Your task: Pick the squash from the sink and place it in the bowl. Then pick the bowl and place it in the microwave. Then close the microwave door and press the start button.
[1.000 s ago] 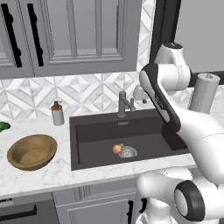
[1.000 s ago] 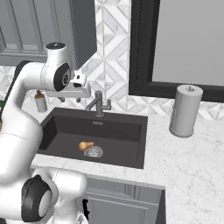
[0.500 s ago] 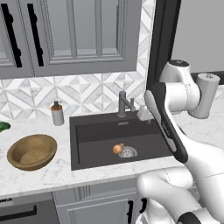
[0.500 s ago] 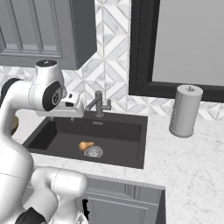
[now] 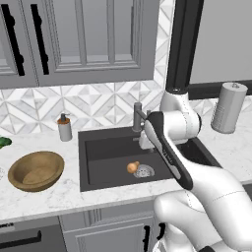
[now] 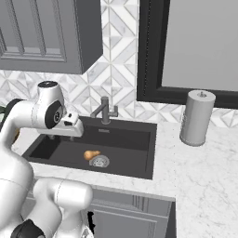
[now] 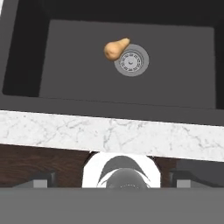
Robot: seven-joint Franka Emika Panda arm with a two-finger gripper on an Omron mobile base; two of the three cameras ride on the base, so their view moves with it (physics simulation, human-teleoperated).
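On the left of the marble table (image 5: 59, 194) the wooden bowl (image 5: 36, 170) stands, and it holds nothing. Behind it, near the wall, stands a soap bottle (image 5: 64, 128). To the right is the dark sink (image 5: 106, 147); the squash (image 5: 132, 167) lies on its floor, touching the left side of the round drain (image 5: 144, 171). The gripper (image 7: 112, 177) hangs above the front edge of the sink, and its jaws are spread wide and hold nothing. At the far right stands a grey paper roll (image 5: 228, 107).

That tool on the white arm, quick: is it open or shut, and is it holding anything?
Tool: open and empty, poised above the dark grey rectangular sink; the small orange-tan squash lies beside the round steel drain.
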